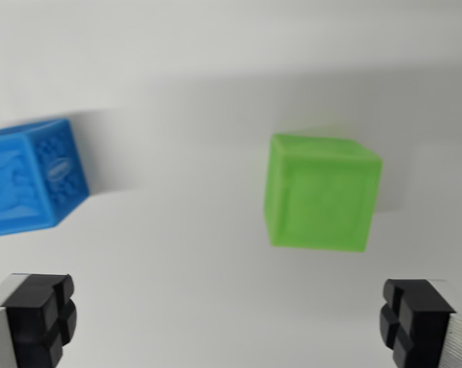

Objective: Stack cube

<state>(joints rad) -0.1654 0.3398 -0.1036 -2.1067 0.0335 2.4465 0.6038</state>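
Plain white tabletop (215, 46) across the whole wrist view, matte, faintly shadowed toward the top, unmarked, with nothing of the room beyond it in sight. Looking down from above the surface, with the gripper (227, 322) at the bottom edge: two black ribbed fingertips (39, 318), one in the lower corner on the wrist view's left, the other in the lower corner on the wrist view's right, each backed by a pale grey finger body. Jaws spread wide, nearly the full width of the picture apart, holding nothing, only bare table between them. Green cube (320, 193) resting on the table right of centre, above the gap between the fingertips and nearer the one on the wrist view's right, top face toward the camera, slightly blurred, clear of both pads. Blue cube (31, 178) on the table at the wrist view's left edge, partly cut off by the frame, embossed patterns visible on its faces, also blurred. Both cubes well apart from each other, neither stacked, with open white surface between them and nothing lying across the way to either.
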